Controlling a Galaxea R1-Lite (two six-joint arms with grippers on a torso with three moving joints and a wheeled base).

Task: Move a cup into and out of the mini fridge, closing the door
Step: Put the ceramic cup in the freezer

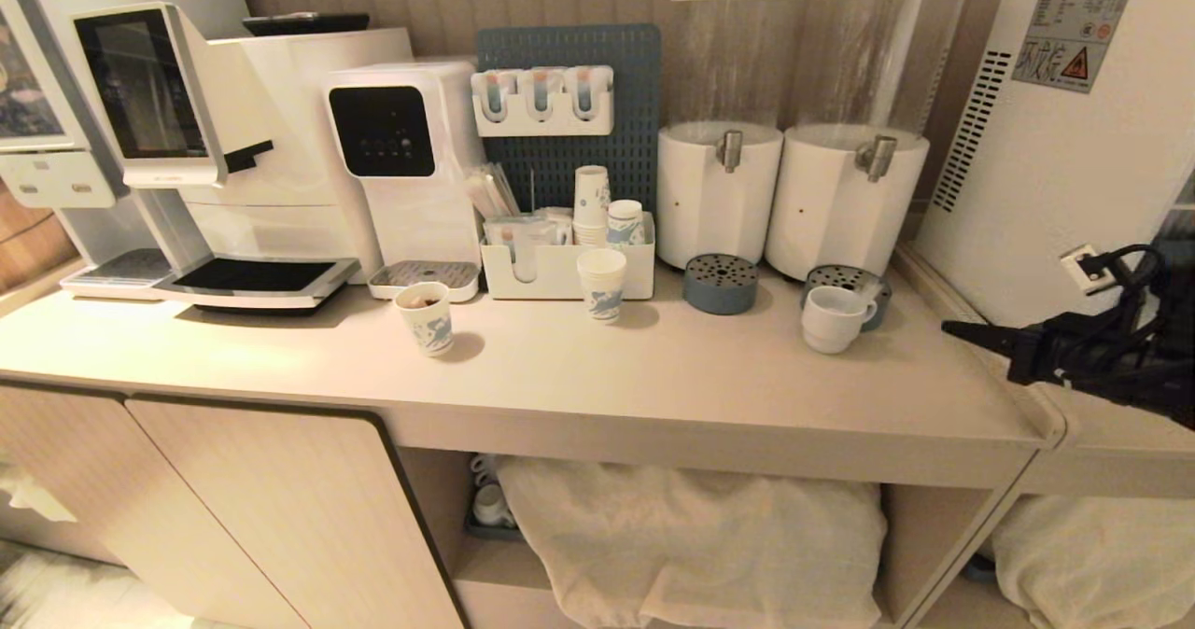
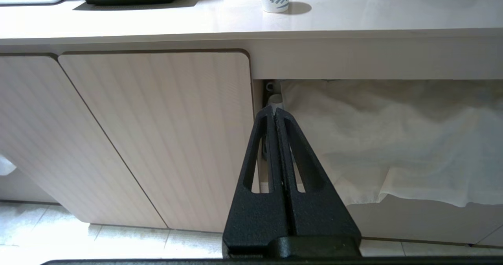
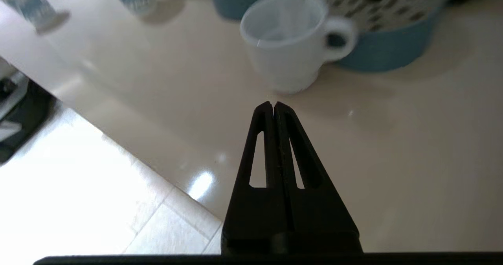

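Fingers of the right gripper are seen pressed together with nothing between them, their tips pointed at the cup just beyond them and not touching it. In the head view that gripper is reached in from the right, level over the counter, with the cup a short way past its tips. The cup is stood upright on the counter, its handle turned to the right, in front of a blue drip tray that it is set against. Beyond it two dispensers are stood at the wall. The fridge is placed beside and behind the right gripper, its vented side and warning sticker shown; its door cannot be made out.

Fingers of the left gripper are likewise clenched on nothing, held low before the cabinet front, below the counter edge, with a white cloth in the open shelf past their tips. Paper cups are stood well apart from both grippers, further along the counter.
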